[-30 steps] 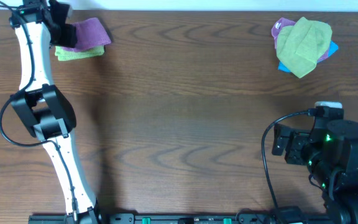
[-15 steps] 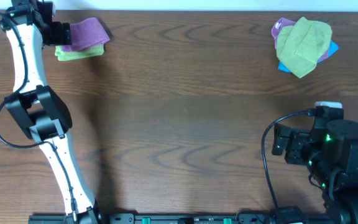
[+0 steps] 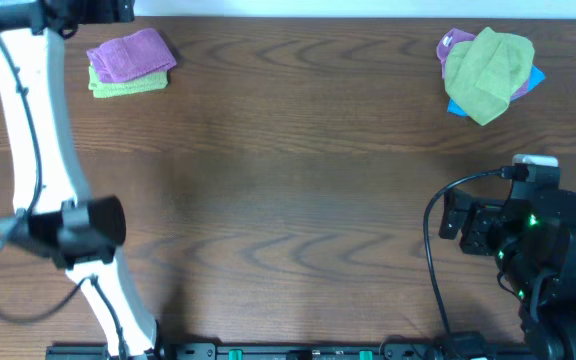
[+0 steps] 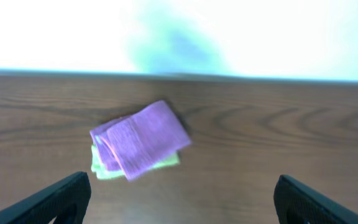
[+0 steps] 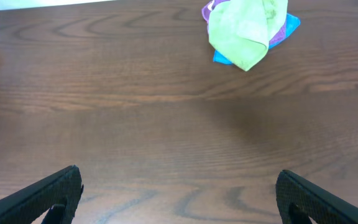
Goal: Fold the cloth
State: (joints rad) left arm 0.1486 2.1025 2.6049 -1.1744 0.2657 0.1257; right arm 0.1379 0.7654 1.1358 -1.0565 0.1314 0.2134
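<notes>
Table (image 3: pixel 298 190), dark wood. Far left corner: purple cloth (image 4: pixel 145 140), folded, lying on a folded green cloth (image 4: pixel 102 169), the two stacked flat on the wood. Far right corner: pile (image 5: pixel 244 28) of loose cloths, green on top, purple and blue beneath, none folded. Left gripper (image 4: pixel 180 196) hangs above the folded stack, clear of it, jaws wide, holding nothing. Right gripper (image 5: pixel 179 190) sits at the near right, well apart from the pile, jaws wide, empty.
</notes>
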